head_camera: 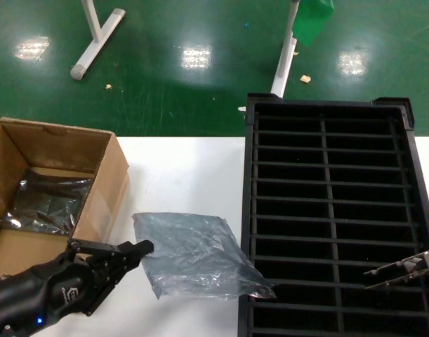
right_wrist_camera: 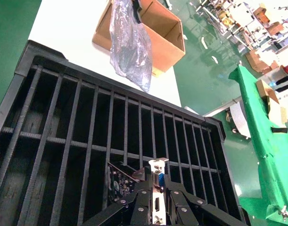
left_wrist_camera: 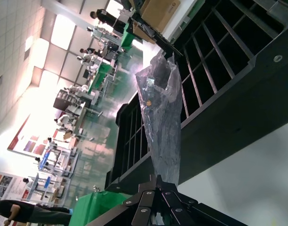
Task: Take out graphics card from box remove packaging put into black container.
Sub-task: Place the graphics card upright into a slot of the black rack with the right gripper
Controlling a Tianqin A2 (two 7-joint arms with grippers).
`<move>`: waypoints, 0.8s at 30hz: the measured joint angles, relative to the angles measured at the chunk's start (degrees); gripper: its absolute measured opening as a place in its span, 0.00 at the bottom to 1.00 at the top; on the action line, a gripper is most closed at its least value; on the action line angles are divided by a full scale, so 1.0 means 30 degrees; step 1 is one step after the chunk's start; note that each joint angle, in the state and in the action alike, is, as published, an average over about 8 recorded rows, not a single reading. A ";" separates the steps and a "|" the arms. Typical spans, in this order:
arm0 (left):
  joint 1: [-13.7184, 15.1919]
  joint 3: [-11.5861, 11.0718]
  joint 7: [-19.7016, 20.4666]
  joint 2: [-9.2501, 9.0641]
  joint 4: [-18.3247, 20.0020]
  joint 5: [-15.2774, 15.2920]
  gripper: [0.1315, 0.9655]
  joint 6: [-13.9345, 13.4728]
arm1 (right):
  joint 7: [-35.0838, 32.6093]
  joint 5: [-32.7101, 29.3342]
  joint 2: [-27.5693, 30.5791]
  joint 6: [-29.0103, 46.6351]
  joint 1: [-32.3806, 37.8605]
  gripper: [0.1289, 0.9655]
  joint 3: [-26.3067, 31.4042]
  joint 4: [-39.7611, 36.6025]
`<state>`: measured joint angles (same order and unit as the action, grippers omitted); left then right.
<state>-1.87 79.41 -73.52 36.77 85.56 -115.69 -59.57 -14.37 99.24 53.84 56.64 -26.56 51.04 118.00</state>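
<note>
Lowering the graphics card (right_wrist_camera: 155, 181) into a near-right slot of the black container (head_camera: 248, 210), my right gripper (right_wrist_camera: 155, 188) jaws clamp its bracket; my left gripper (head_camera: 140, 247) pinches the emptied packaging (head_camera: 196, 256), holding it clear.

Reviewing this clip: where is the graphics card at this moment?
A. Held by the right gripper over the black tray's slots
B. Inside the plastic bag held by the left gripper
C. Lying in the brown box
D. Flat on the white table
A: the right wrist view shows the graphics card clamped in the right gripper above the black container; the left gripper pinches only the packaging.
</note>
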 joint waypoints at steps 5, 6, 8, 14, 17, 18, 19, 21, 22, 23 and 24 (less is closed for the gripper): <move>-0.0275 -0.0217 -0.0136 -0.0008 -0.0046 -0.0086 0.01 -0.0115 | -0.0010 -0.0221 -0.0017 -0.0319 0.0021 0.06 0.0416 0.0000; -0.0325 -0.0263 -0.0158 -0.0005 -0.0061 -0.0103 0.01 -0.0136 | 0.0001 -0.0271 -0.0002 -0.0395 0.0041 0.06 0.0521 0.0000; -0.0412 -0.0352 -0.0192 0.0004 -0.0088 -0.0134 0.01 -0.0173 | 0.0033 -0.0368 0.0047 -0.0545 0.0096 0.06 0.0739 0.0000; -0.0616 -0.0588 -0.0266 0.0037 -0.0179 -0.0211 0.01 -0.0274 | 0.0211 -0.0702 0.0283 -0.1062 0.0351 0.06 0.1526 0.0000; -0.0669 -0.0674 -0.0300 0.0059 -0.0256 -0.0237 0.01 -0.0330 | 0.0323 -0.0869 0.0404 -0.1311 0.0466 0.06 0.1904 0.0000; -0.0678 -0.0697 -0.0310 0.0068 -0.0286 -0.0243 0.01 -0.0348 | 0.0361 -0.0923 0.0441 -0.1385 0.0493 0.06 0.2016 0.0000; -0.0681 -0.0716 -0.0319 0.0077 -0.0317 -0.0248 0.01 -0.0365 | 0.0400 -0.0974 0.0474 -0.1453 0.0514 0.06 0.2116 0.0000; -0.0677 -0.0746 -0.0337 0.0094 -0.0386 -0.0256 0.01 -0.0401 | 0.0480 -0.1085 0.0539 -0.1586 0.0540 0.06 0.2308 0.0000; -0.0670 -0.0756 -0.0345 0.0101 -0.0420 -0.0258 0.01 -0.0417 | 0.0519 -0.1141 0.0569 -0.1647 0.0546 0.06 0.2393 0.0000; -0.0660 -0.0763 -0.0355 0.0107 -0.0458 -0.0260 0.01 -0.0434 | 0.0562 -0.1200 0.0600 -0.1709 0.0550 0.06 0.2482 0.0000; -0.0649 -0.0766 -0.0366 0.0111 -0.0497 -0.0261 0.01 -0.0451 | 0.0606 -0.1260 0.0634 -0.1770 0.0555 0.06 0.2572 0.0000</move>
<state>-3.81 77.11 -74.62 37.10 84.07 -116.47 -60.92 -12.55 95.46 55.74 51.33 -24.89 58.76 118.00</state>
